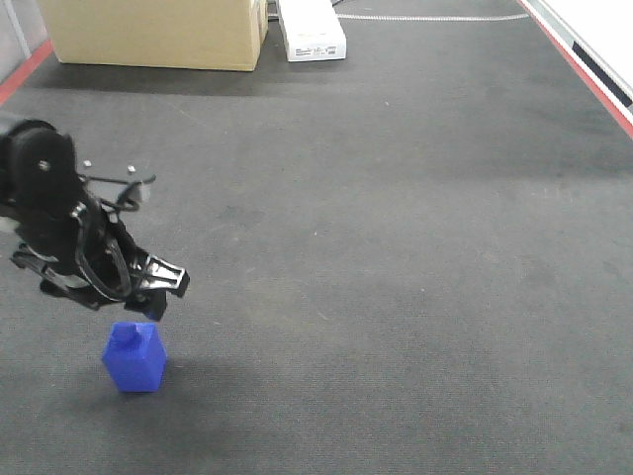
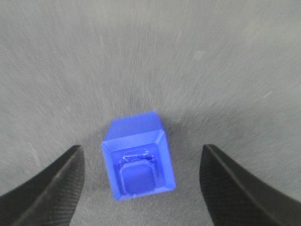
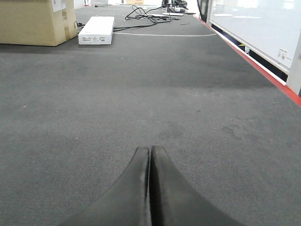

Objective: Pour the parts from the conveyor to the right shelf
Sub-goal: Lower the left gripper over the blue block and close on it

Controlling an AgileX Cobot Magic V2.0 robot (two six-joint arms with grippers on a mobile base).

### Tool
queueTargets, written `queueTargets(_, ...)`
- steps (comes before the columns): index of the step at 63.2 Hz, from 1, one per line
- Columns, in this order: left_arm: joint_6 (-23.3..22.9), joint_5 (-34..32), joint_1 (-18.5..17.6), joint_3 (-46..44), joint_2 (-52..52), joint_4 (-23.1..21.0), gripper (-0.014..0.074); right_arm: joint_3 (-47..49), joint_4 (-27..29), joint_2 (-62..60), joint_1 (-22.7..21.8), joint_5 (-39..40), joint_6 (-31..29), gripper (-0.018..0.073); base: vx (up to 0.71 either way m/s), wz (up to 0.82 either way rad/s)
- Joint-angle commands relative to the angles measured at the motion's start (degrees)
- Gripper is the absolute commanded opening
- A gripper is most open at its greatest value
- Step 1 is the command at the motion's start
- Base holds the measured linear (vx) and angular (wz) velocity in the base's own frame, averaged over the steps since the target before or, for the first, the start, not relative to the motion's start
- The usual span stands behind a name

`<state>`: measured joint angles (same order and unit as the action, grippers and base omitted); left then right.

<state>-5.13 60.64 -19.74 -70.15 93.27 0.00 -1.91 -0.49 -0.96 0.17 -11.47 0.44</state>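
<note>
Blue block (image 1: 135, 358) upright on the conveyor belt (image 1: 396, 247), stud uppermost. Left gripper (image 1: 163, 292) just above the block, jaws spread wide to either side of it, apart from it. Right gripper (image 3: 150, 151) clenched, fingers pressed together, grasping nothing.

Dark grey conveyor belt (image 1: 396, 247), matte w/ faint scuffs, fills almost the whole view. Thin red stripe (image 1: 586, 77) runs along the right edge, another one at the far left corner. Front left on the belt: one small blue block (image 1: 135, 358), upright, stud on top. Far end: big tan cardboard box (image 1: 158, 35), and just beside it, on the right, a flat white carton (image 1: 313, 30). Beyond the carton lie black cables (image 3: 150, 10); cannot tell if they are on the belt.
</note>
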Motion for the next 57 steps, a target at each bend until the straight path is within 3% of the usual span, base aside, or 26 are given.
queueTargets(1,-0.82,-0.6,-0.19,-1.83,-0.8,-0.37,0.0482,-0.84,-0.35,-0.6,0.12,4.35,-0.44,-0.0009,0.0,0.0)
queueTargets(31,-2.56,1.2,-0.19,-1.78,1.68,-0.67,0.0477,-0.84,-0.35,-0.6,0.12,4.35,-0.44,-0.0009,0.0,0.0)
queueTargets(57,-2.56,1.03,-0.19,-1.78,5.83,-1.3,0.0345,-0.84,-0.35,-0.6,0.12,4.35,-0.44,-0.0009,0.0,0.0)
